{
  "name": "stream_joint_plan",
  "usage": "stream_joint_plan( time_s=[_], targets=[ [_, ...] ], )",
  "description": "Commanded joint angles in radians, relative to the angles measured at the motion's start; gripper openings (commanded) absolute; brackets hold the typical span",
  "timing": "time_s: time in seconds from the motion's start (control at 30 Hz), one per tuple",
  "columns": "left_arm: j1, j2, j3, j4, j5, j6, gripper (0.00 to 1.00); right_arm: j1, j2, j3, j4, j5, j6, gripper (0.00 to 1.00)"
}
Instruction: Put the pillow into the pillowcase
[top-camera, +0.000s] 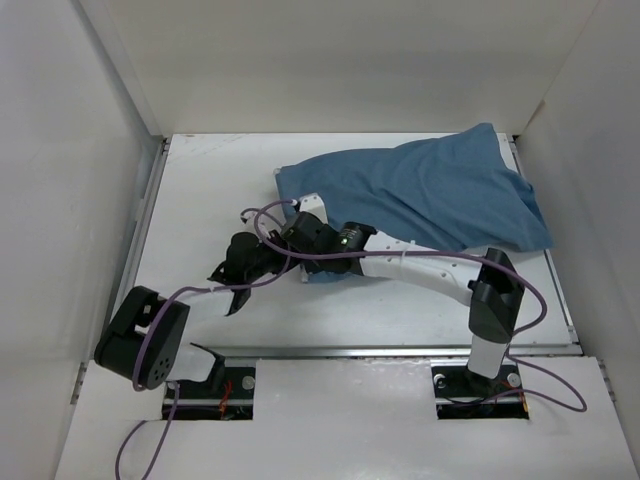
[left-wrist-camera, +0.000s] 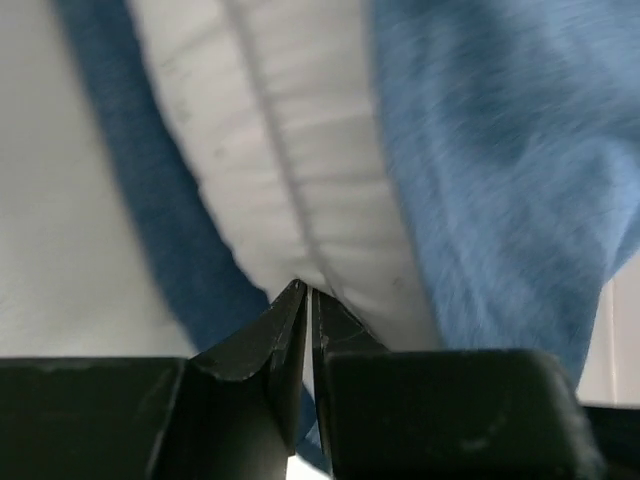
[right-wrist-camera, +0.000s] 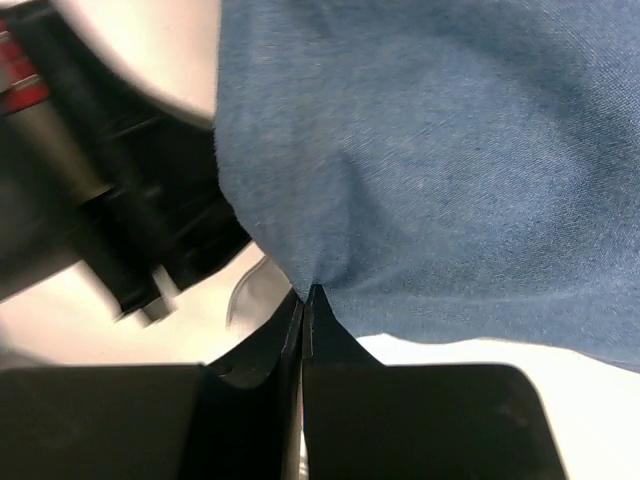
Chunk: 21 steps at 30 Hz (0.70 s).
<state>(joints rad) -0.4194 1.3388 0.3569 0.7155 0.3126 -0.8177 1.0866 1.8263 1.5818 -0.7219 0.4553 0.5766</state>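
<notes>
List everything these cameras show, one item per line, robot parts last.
pillowcase: one, muted blue, wrinkled, lying across the back right of the table
pillow: one, white, inside the pillowcase, showing at its open left end
table: one, white, under everything
enclosure walls: three, white, left, back and right of the table
cables: at least two, purple, looping along both arms
left arm: one, black and white, base at near edge
right arm: one, black and white, base at near edge
left claw: one, black, shut on the pillow's edge
right claw: one, black, shut on a pillowcase fold
</notes>
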Motion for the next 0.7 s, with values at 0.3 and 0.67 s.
stream_joint_plan(
  time_s=[0.3,0.67],
  targets=[
    [-0.091,0.294,0.238,0.307,0.176,0.016,0.02,0.056,-0.041,0.257,0.153,-0.66,-0.213,0.0],
    [-0.07,0.602,0.214,1.112,0.421,-0.403,0.04,0.09,0.102,0.488,0.046,-0.772,-0.291,0.0]
  ],
)
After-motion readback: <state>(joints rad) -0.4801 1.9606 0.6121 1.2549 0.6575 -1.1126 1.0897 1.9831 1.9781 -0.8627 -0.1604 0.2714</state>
